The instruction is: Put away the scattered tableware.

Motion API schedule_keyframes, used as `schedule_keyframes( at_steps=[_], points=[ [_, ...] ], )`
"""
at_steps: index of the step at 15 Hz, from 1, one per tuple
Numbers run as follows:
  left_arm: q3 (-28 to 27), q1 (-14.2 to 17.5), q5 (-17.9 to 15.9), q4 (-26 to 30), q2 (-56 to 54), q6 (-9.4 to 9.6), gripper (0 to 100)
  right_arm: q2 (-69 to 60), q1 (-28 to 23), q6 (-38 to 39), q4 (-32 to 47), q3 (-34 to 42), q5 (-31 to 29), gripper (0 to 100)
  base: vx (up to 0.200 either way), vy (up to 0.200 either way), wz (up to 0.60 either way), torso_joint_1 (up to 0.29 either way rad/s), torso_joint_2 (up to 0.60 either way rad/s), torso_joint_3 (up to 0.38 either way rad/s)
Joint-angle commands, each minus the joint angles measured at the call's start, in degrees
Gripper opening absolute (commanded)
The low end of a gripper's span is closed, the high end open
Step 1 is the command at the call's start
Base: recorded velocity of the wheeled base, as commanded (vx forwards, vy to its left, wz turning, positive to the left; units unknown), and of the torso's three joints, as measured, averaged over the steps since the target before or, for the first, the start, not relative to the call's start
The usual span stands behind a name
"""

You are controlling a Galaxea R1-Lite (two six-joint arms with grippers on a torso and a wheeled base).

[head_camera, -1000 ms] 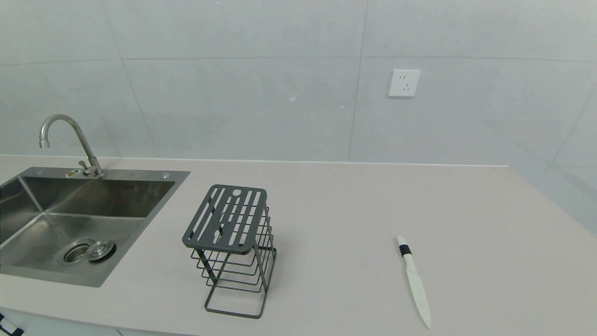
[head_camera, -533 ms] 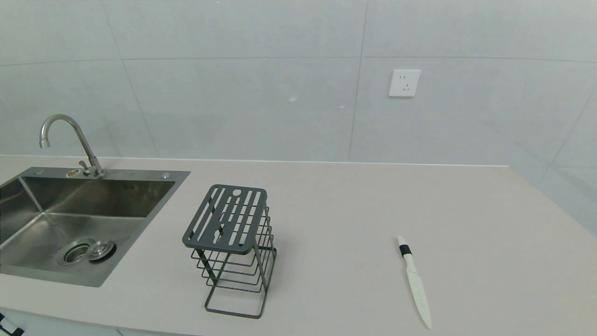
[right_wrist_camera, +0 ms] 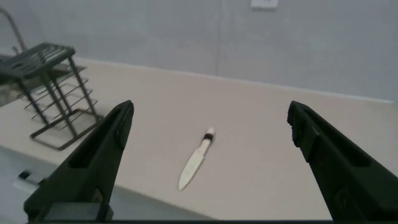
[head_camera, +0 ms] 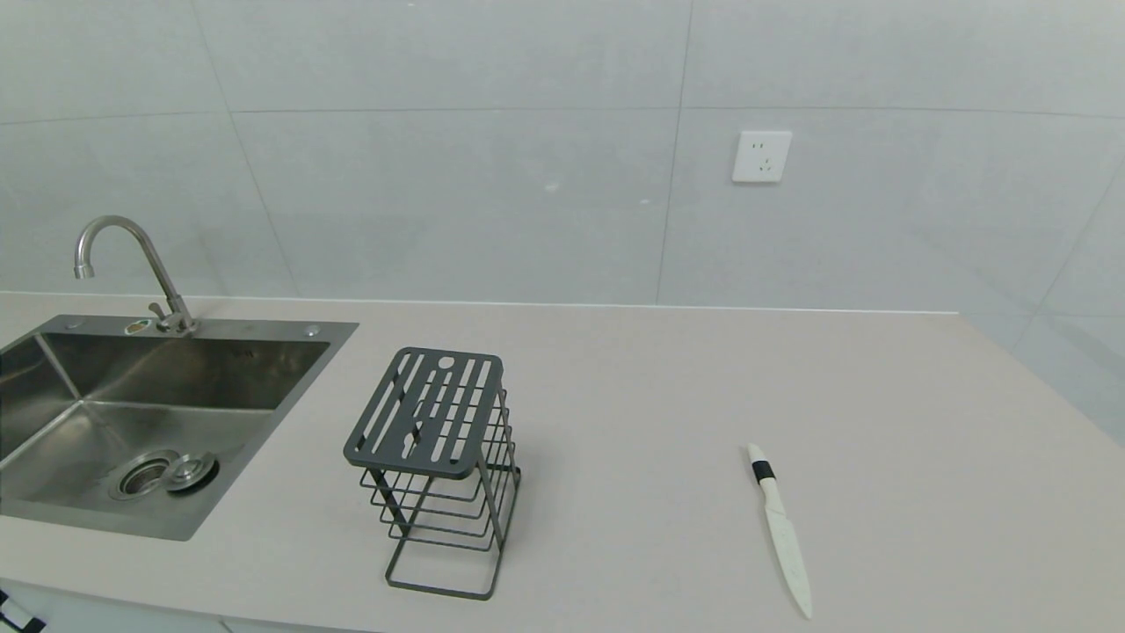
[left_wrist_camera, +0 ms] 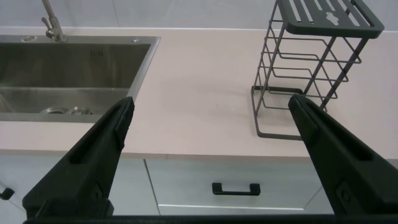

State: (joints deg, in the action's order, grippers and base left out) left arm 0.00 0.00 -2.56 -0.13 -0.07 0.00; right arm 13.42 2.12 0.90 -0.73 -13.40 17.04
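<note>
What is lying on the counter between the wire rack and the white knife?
Nothing: the head view shows bare countertop from the wire rack to the white knife.

Both look the same to me: the left hand (left_wrist_camera: 211,101) and right hand (right_wrist_camera: 210,107) each have two long matte black fingers (left_wrist_camera: 87,162), flat-sided, tapering to blunt tips. Maybe a small screw near the base, hard to tell.

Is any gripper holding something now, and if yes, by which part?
Nothing is held. The left gripper and the right gripper are open and empty; the knife lies on the counter.
</note>
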Motion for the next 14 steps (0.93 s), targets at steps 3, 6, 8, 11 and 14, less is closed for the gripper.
schedule_keyframes(
  at_steps=[3,6,8,11,14],
  points=[
    [0.0,0.0,0.0,0.0,0.1,0.09,100,18.0,2.1,-1.3,1.9,-6.1,1.6,100,0.0,0.0,0.0,0.0,0.0,0.0],
    [0.0,0.0,0.0,0.0,0.1,0.09,100,25.6,4.6,-1.3,2.0,-9.3,1.0,100,0.0,0.0,0.0,0.0,0.0,0.0],
    [0.0,0.0,0.0,0.0,0.1,0.18,100,33.3,5.3,-2.9,1.9,-9.4,0.8,100,0.0,0.0,0.0,0.0,0.0,0.0],
    [0.0,0.0,0.0,0.0,0.1,0.26,100,41.0,8.9,-10.9,1.3,-13.5,0.6,100,0.0,0.0,0.0,0.0,0.0,0.0],
    [0.0,0.0,0.0,0.0,0.1,0.26,100,50.3,16.2,-10.4,1.3,-20.1,-5.9,100,0.0,0.0,0.0,0.0,0.0,0.0]
  ],
)
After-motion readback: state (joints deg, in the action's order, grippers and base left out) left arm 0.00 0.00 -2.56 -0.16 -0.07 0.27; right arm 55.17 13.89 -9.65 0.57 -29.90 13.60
